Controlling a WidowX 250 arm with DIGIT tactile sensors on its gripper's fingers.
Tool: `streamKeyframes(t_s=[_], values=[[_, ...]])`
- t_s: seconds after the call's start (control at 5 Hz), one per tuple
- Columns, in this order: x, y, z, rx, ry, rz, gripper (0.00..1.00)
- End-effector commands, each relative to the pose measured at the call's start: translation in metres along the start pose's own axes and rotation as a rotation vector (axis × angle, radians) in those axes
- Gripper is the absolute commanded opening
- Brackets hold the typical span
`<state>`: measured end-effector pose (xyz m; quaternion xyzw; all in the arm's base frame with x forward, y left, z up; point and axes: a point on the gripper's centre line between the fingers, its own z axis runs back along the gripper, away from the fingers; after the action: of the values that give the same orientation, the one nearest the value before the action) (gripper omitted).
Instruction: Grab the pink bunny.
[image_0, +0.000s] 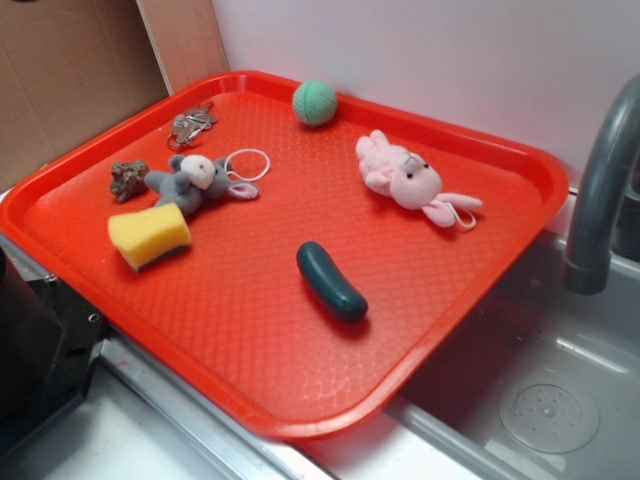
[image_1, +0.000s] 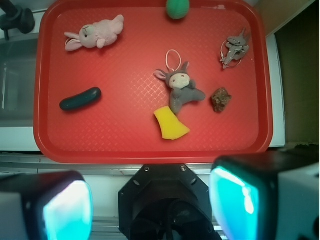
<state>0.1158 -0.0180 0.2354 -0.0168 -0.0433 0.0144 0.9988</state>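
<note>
Gripper (image_1: 150, 205) hung high above the near edge of the red tray (image_0: 500, 260), its two fingers spread wide apart with nothing between them; teal-lit pads (image_1: 67, 210) framed the bottom of the wrist view. It did not show clearly in the exterior view. Pink bunny (image_0: 405, 178) lay on its side on the tray's far right part in the exterior view, well apart from the gripper, a thin white loop string trailing by its ears. In the wrist view it sat at the upper left of the tray. Dark green cucumber-shaped piece (image_0: 332, 281) lay near the tray's middle, between the bunny and the near rim. Grey plush animal (image_0: 195, 182) with a white face rested on the other side, touching a yellow sponge (image_0: 149, 236). Just beside it sat a small brown lump (image_0: 128, 179), and farther back a bunch of metal keys (image_0: 192, 124). Green ball (image_0: 315, 102) stood near the far rim. Grey faucet (image_0: 600, 190) rose over a sink (image_0: 540, 390) beside the tray.
</note>
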Motion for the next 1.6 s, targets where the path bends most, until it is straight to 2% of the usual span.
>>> streamKeyframes(t_s=[0.0,0.2,0.4,0.6,1.2,1.4], values=[[0.0,0.0,0.0,0.0,0.0,0.0,1.0],[0.048,-0.011,-0.027,0.078,0.02,-0.258,1.0],[0.092,-0.021,-0.053,0.054,-0.024,-0.507,1.0],[0.107,-0.04,-0.079,0.098,0.021,-0.764,1.0],[0.107,-0.04,-0.079,0.098,0.021,-0.764,1.0],[0.132,-0.052,-0.111,0.206,0.0,-0.967,1.0]])
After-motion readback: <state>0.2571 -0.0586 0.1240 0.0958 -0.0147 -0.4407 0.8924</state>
